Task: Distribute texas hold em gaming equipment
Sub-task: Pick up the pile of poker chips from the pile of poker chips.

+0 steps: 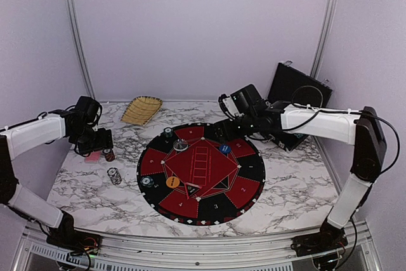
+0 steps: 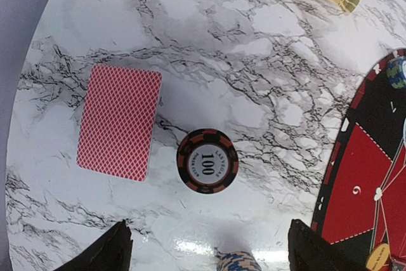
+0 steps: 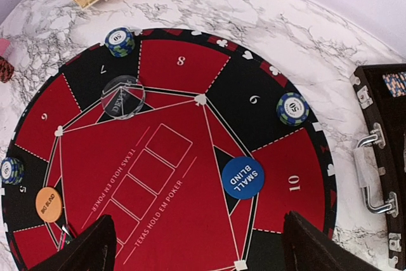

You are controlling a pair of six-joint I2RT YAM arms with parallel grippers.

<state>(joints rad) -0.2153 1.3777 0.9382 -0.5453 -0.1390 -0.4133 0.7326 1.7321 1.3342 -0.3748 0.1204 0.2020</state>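
In the left wrist view a pink-red-backed deck of cards (image 2: 119, 120) lies on the marble beside a dark red-edged "100" chip stack (image 2: 207, 160). My left gripper (image 2: 206, 252) hangs open above them, nothing between its fingers; a blue-and-tan chip stack (image 2: 238, 263) stands just below. My right gripper (image 3: 196, 252) is open over the round mat (image 3: 158, 176). On the mat lie a blue "small blind" disc (image 3: 243, 178), a clear disc (image 3: 123, 97), an orange disc (image 3: 49, 204) and three small chip stacks (image 3: 292, 108), (image 3: 120, 41), (image 3: 11, 170).
A woven basket (image 1: 141, 110) sits at the back left of the marble table. The open black case (image 1: 298, 90) stands at the back right behind the right arm, its latch edge (image 3: 380, 157) close to the mat's rim. The mat (image 1: 202, 172) fills the table's middle.
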